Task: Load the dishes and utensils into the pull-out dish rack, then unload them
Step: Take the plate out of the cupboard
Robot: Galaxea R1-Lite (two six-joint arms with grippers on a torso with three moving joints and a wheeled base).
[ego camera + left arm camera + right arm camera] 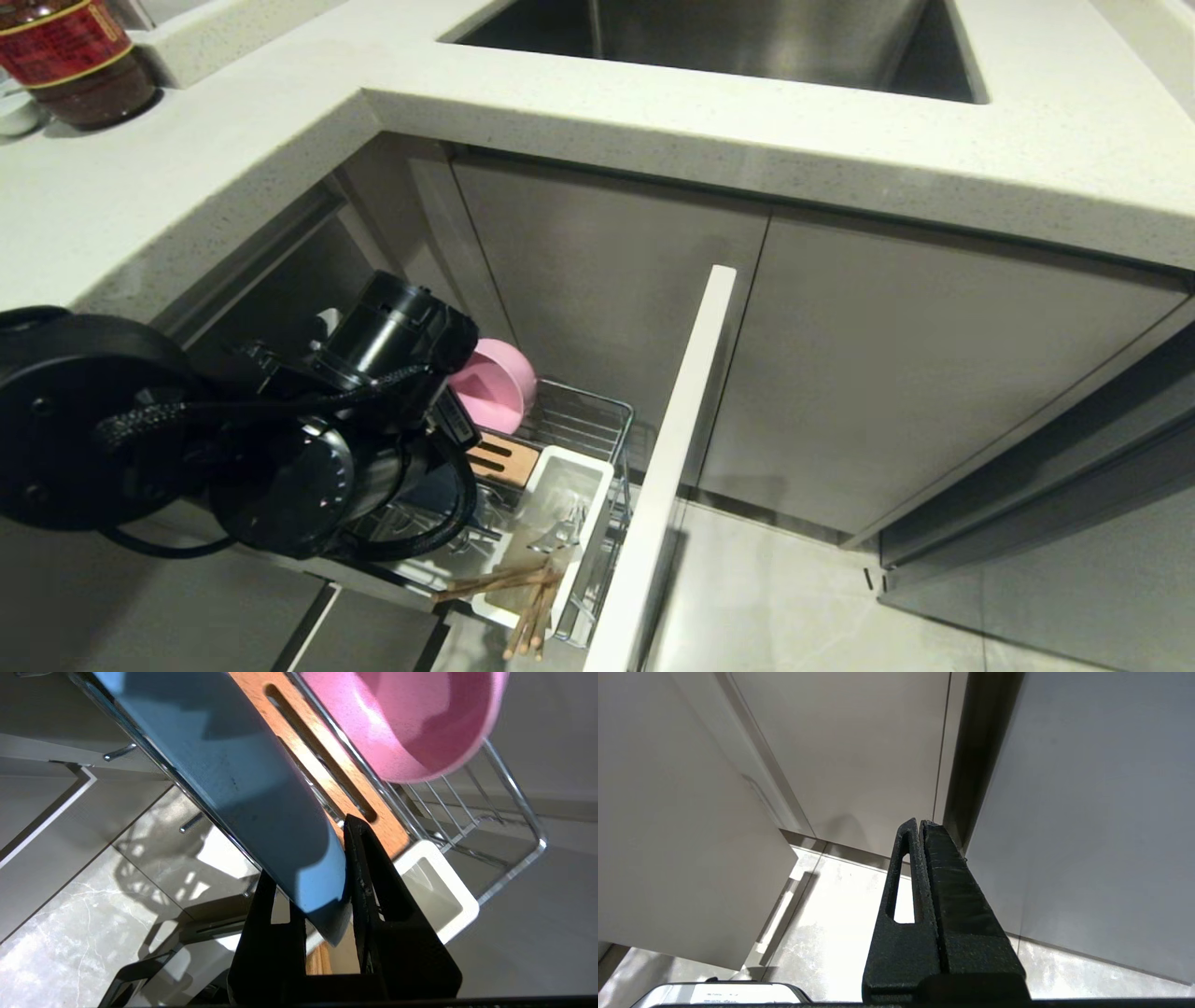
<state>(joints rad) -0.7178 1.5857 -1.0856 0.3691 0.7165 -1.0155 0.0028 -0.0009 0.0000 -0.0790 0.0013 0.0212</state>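
Note:
The pull-out dish rack (597, 411) stands drawn out below the counter, behind its white front panel (672, 448). In the left wrist view the light-blue plate (243, 779) stands on edge in the rack (514, 793), and my left gripper (310, 858) is shut on its rim. The pink bowl (499, 383) (411, 718) leans at the rack's far end, beyond the slotted wooden strip (327, 765). Chopsticks (523, 597) stick out of the white utensil cup (579, 467), and a silver fork (563, 534) lies in it. My left arm (280, 439) hides the plate in the head view. My right gripper (920, 823) hangs shut and empty.
The white stone counter (653, 121) overhangs the rack, with the steel sink (747, 37) set in it. A red-labelled jar (75, 56) stands at the counter's far left. Grey cabinet doors (934, 373) close the right side, with tiled floor (794, 597) below.

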